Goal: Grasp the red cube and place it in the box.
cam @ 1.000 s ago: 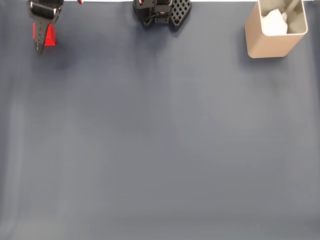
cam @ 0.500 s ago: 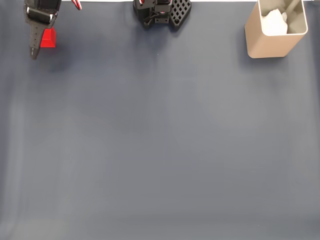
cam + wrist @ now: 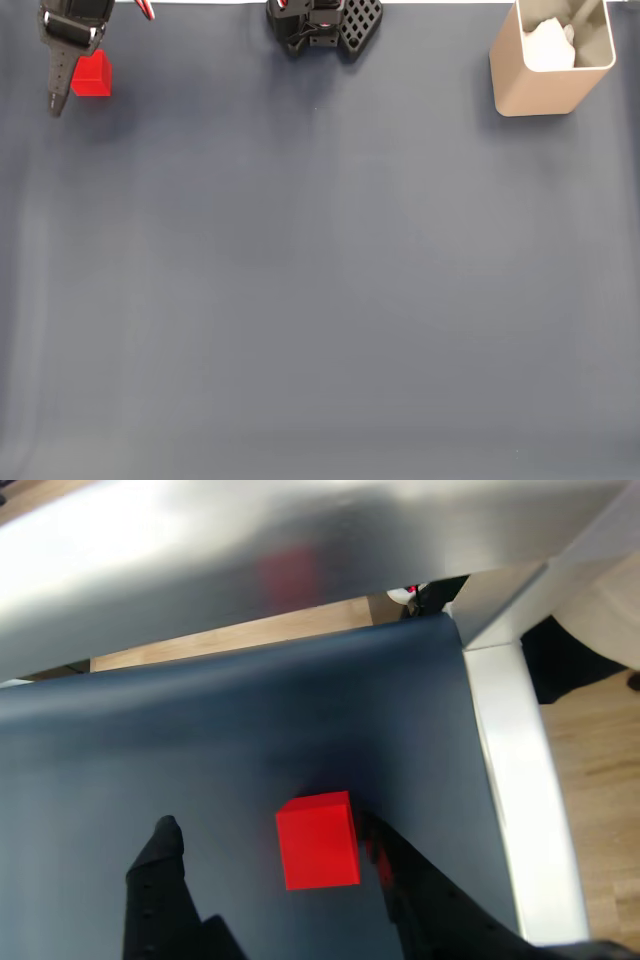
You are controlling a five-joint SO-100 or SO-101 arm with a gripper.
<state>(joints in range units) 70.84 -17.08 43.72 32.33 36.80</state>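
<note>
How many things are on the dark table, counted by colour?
Red: 1, the red cube
Tan: 1, the box
Black: 2, the gripper, open around the cube, and the arm base
Total: 4

no readable text, no labels, no brands, no numbers, no signs anywhere

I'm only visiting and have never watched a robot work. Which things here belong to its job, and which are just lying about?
Part of the job:
- the red cube, on the dark mat between the fingers of the open gripper
- the tan box, at the mat's far right corner in the fixed view

Just there:
- the black arm base
- something white inside the box
- the dark mat
</note>
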